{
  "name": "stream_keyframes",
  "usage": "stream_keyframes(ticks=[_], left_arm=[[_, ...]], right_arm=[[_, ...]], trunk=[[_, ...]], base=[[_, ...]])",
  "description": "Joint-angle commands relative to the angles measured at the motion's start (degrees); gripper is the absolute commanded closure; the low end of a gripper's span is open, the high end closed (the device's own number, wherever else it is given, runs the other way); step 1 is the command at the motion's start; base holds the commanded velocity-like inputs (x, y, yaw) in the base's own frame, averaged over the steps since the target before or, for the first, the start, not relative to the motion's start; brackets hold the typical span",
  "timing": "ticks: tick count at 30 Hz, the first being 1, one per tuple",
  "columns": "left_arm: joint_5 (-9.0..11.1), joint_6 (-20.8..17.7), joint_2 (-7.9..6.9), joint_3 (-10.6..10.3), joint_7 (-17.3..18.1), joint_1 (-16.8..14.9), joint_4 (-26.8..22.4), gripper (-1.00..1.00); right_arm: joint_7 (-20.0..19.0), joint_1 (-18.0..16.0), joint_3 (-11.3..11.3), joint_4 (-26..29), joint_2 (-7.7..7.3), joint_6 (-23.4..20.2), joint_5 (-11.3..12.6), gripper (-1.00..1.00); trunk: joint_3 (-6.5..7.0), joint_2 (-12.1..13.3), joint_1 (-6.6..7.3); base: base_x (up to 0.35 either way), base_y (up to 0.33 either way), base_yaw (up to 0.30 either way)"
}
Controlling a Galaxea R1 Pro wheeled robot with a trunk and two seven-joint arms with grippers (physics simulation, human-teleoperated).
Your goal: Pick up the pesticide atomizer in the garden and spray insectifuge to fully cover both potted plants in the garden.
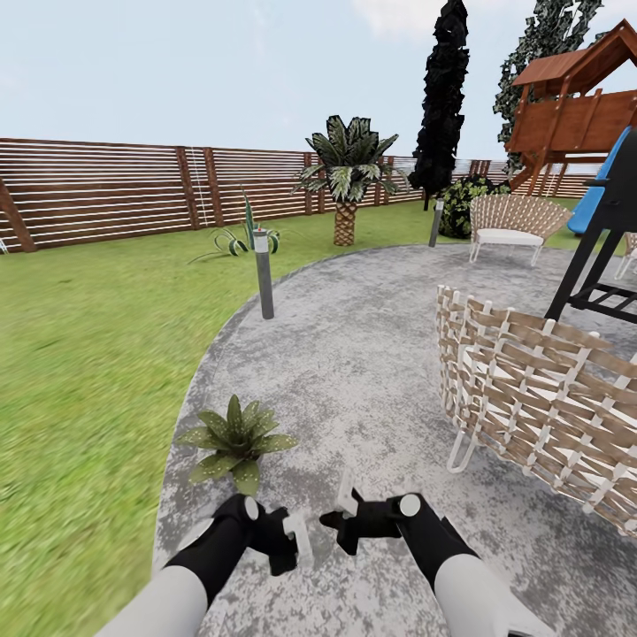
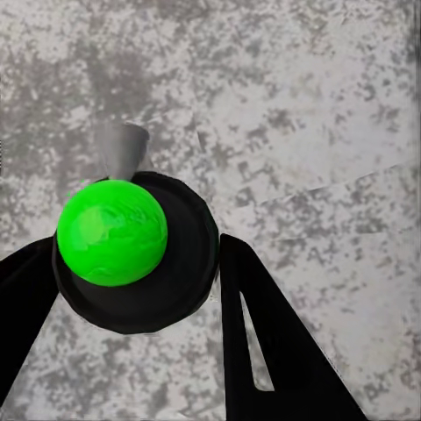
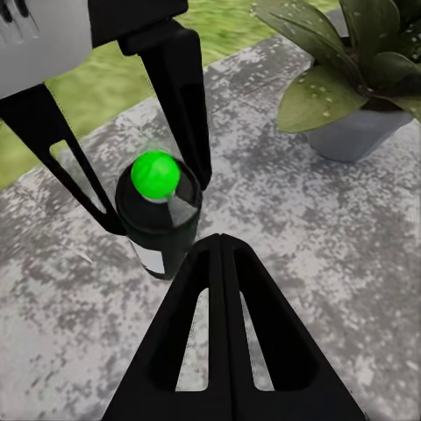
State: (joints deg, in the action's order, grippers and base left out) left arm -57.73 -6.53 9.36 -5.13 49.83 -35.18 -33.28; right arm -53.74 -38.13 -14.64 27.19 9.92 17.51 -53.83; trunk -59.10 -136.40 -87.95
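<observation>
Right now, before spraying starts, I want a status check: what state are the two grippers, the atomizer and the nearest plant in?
left gripper: shut on the pesticide atomizer.
right gripper: shut, holding nothing.
pesticide atomizer: upright, held in the left gripper.
potted plant: upright in its grey pot on the paving, by the lawn's edge.

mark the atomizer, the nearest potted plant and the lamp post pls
pesticide atomizer [image 3: 156, 230], right wrist view, on the dark bottle body between the left gripper's fingers.
potted plant [image 1: 235, 436], head view, on the middle of the leaf rosette.
lamp post [image 1: 264, 283], head view, on the grey shaft.
</observation>
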Motion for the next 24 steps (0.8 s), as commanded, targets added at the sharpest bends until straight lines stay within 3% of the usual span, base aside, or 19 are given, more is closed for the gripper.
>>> stream_keyframes(ticks=[1,8,12,14,19,24], left_arm=[[0.03,0.59,-0.02,-0.63,0.28,0.01,-0.12,1.0],[0.16,2.12,-0.01,-1.18,0.27,0.03,-0.12,1.0],[0.16,2.13,0.04,-1.19,0.27,0.03,-0.07,1.0],[0.17,2.18,0.03,-1.2,0.27,0.03,0.07,1.0],[-0.07,2.43,-0.23,-1.28,0.33,0.03,1.6,1.0],[-0.1,5.16,-0.52,-1.37,0.44,0.03,1.81,1.0]], right_arm=[[-0.3,-0.04,-0.48,-0.07,0.08,0.21,-0.48,1.0],[-0.4,-0.06,-0.31,-2.14,0.08,0.25,-0.55,1.0],[-0.33,-0.04,3.14,-2.22,0.08,0.24,-0.49,1.0],[-0.32,-0.03,3.71,-2.15,0.08,0.24,-0.48,1.0],[-0.31,-0.03,3.91,-2.06,0.08,0.24,-0.48,1.0],[-0.23,-0.01,3.92,-1.98,0.08,0.24,-0.48,1.0]], trunk=[[-0.05,-0.02,0.01],[-0.05,-0.02,0.01],[-0.05,-0.02,0.01],[-0.05,-0.02,0.01],[-0.05,-0.02,0.01],[-0.05,-0.02,0.01]], base=[[0.0,0.0,0.0],[0.0,0.0,0.0],[0.0,0.0,0.0],[0.0,0.0,0.0],[0.0,0.0,0.0],[0.0,0.0,0.0]])
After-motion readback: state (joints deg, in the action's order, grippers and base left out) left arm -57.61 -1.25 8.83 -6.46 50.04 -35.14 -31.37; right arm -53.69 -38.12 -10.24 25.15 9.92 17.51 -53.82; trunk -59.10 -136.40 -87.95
